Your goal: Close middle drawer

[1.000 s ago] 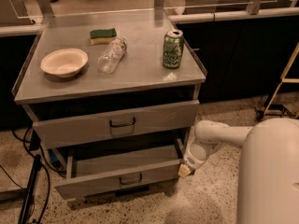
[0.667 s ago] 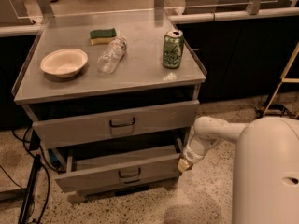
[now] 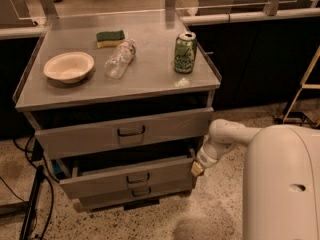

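Observation:
The middle drawer is a wide, shallow grey drawer with a small loop handle. It still sticks partway out from the cabinet, under the taller top drawer, which also stands slightly out. The lowest drawer sits just below. My gripper is at the end of the white arm and rests against the right end of the middle drawer's front panel.
The cabinet top holds a white bowl, a clear plastic bottle lying down, a green sponge and a green can. Black cables run on the floor at left. A wooden stand is at right.
The middle drawer has slid back into the cabinet, from well pulled out to partway out. My gripper has moved with it toward the cabinet.

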`<state>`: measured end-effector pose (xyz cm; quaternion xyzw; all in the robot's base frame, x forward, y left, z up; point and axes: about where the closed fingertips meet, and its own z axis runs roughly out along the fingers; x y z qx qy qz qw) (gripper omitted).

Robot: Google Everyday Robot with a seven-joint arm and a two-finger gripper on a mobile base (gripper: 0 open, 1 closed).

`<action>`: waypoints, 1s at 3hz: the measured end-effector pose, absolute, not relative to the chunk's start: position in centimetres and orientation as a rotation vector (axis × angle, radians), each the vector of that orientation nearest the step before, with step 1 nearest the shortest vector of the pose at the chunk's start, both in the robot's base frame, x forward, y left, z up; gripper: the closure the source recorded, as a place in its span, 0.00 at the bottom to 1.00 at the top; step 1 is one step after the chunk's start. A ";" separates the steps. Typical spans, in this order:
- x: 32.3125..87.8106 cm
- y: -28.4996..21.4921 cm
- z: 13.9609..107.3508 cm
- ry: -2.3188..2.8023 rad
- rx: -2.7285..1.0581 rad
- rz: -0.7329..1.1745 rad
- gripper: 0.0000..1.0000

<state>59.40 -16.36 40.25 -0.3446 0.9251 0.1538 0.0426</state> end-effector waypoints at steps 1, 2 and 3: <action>60.9 -16.5 40.4 2.830 -1.009 0.449 1.00; 62.5 -16.4 41.0 2.820 -0.965 0.424 1.00; 63.4 -16.5 41.4 2.817 -0.931 0.404 1.00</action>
